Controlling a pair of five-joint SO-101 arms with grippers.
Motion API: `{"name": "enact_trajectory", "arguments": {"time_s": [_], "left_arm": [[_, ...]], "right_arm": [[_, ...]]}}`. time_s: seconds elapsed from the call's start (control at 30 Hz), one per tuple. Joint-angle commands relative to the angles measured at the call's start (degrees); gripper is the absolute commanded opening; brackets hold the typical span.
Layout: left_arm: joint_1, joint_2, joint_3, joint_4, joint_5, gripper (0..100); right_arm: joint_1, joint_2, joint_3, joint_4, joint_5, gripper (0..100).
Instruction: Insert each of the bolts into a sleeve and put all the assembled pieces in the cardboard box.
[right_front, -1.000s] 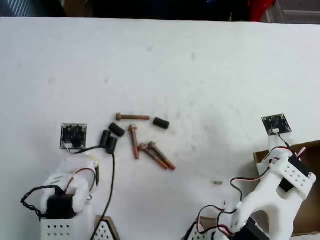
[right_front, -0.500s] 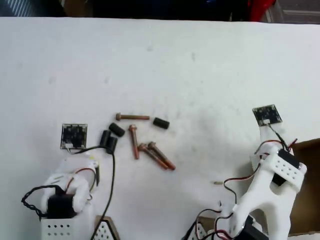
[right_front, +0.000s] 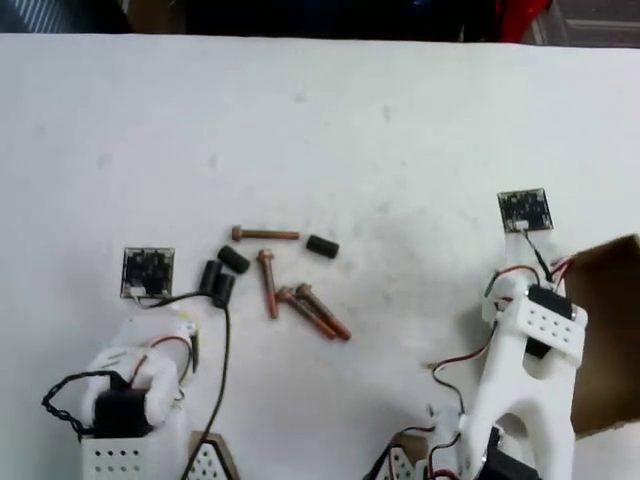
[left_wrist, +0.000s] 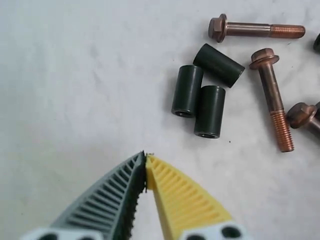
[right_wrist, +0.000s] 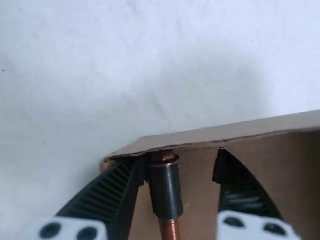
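The grey-and-yellow left gripper (left_wrist: 145, 156) has its tips pressed together; the black right gripper (right_wrist: 177, 162) stands spread wide.

Coppery metal bolts (left_wrist: 272, 97) with threaded ends, matt black sleeves (left_wrist: 210, 111), plain brown cardboard box (right_front: 610, 330), matt white table (right_front: 400, 120)

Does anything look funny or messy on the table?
A little. The cardboard box sits crooked, turned at an angle. The loose bolts lie jumbled, pointing different ways, with black sleeves scattered beside them. A tiny stray bit lies alone on the table; it is too small to tell what it is.
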Motion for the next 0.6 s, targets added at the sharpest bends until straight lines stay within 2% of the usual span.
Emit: {"name": "enact_trajectory", "arguments": {"time_s": [0.0,0.4,0.57], "left_arm": [[-0.7,-0.2,-0.3,-1.1,-0.7,2],[-0.7,-0.2,-0.2,-1.1,-0.7,2],[-0.7,-0.2,-0.2,-1.1,-0.8,2]], "right_arm": [[-3.7,-1.2,-4.0,-1.2,-3.5,20.0],[-11.6,-1.4,-9.6,-0.4,-8.4,19.9],[-11.2,-1.8,-15.2,7.2,-8.4,19.9]]}}
